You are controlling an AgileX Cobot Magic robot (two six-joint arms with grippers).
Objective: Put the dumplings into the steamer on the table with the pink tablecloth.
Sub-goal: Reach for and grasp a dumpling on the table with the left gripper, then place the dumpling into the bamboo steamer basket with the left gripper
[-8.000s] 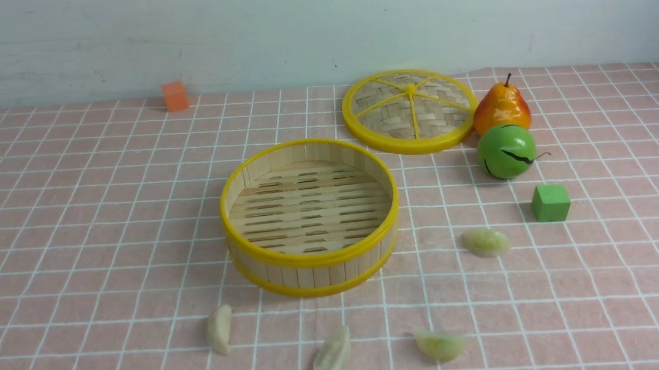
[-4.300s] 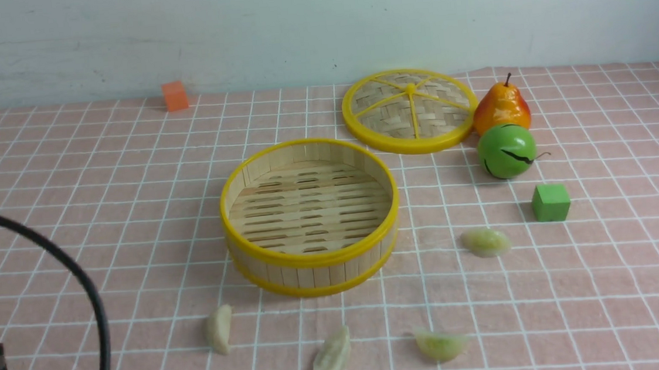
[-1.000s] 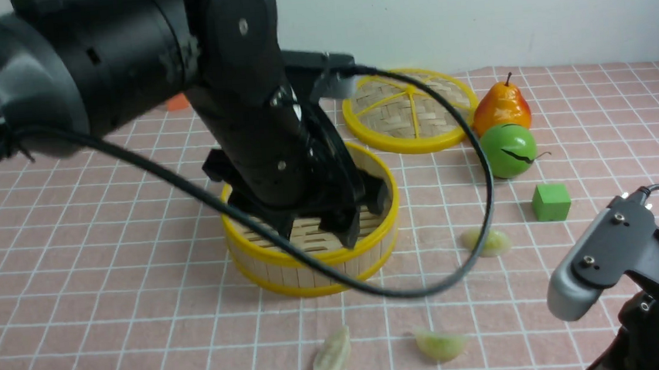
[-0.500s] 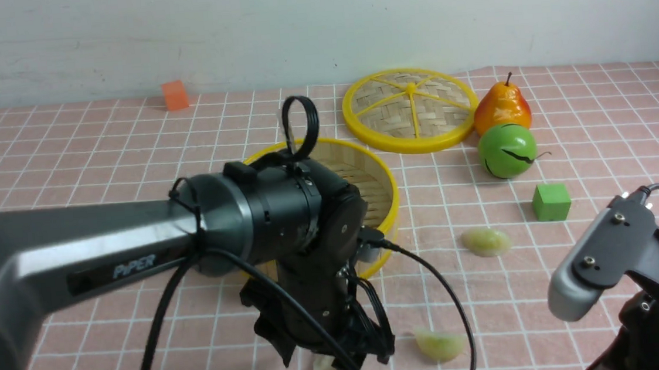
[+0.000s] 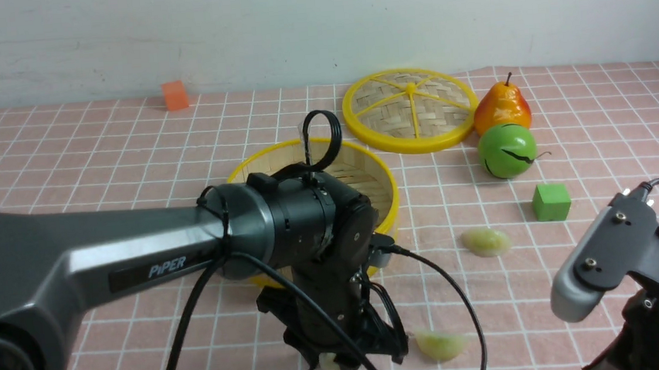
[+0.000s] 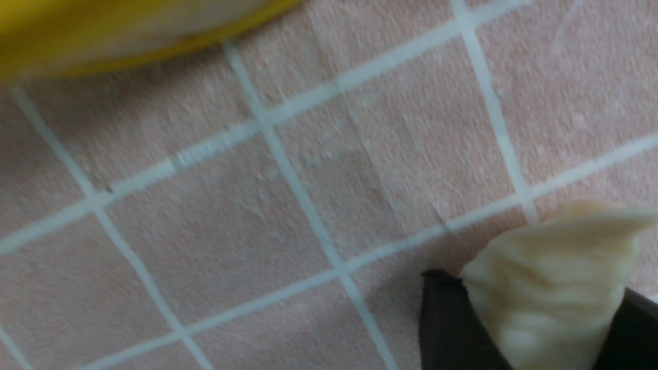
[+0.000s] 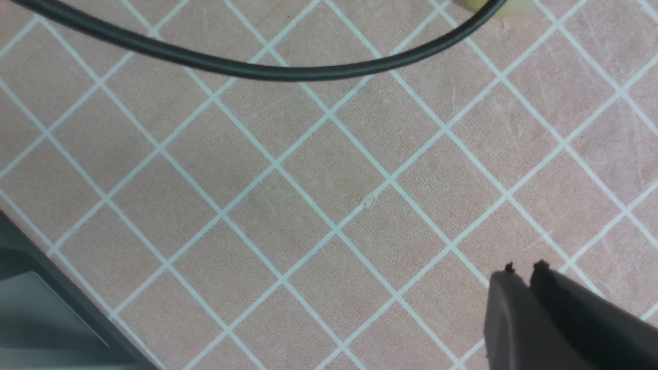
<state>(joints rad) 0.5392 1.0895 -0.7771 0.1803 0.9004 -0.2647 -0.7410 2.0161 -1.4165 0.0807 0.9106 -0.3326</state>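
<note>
Cream, pleated dough fills one corner of my left wrist view: the cream dumpling [image 6: 550, 293] stands between my two dark fingers [image 6: 444, 318], which press on its flanks, so my left gripper [image 5: 341, 365] is clamped on it just above the pink tablecloth [image 6: 205, 205]. That close view also catches a blurred yellow strip of the steamer [image 6: 103, 31] nearby. The front view shows only a pale scrap of this dumpling under my wrist, but it gives the wider layout. The steamer [image 5: 387, 204] sits mid-bench, its slatted floor mostly hidden behind my left arm [image 5: 136, 265]. The arm reaches across level from my left, and its wrist bends straight down in front of the basket. One translucent green dumpling [image 5: 439, 344] lies just beside my left gripper. Another green dumpling [image 5: 487, 242] lies apart on the bench [image 5: 81, 322], between the steamer and the green cube [image 5: 550, 203]. My right arm [image 5: 606, 269] hangs low at the near right corner, its gripper out of the front view's sight. The right wrist view shows the right gripper [image 7: 522, 272] closed on nothing, its tips together over bare cloth.
</note>
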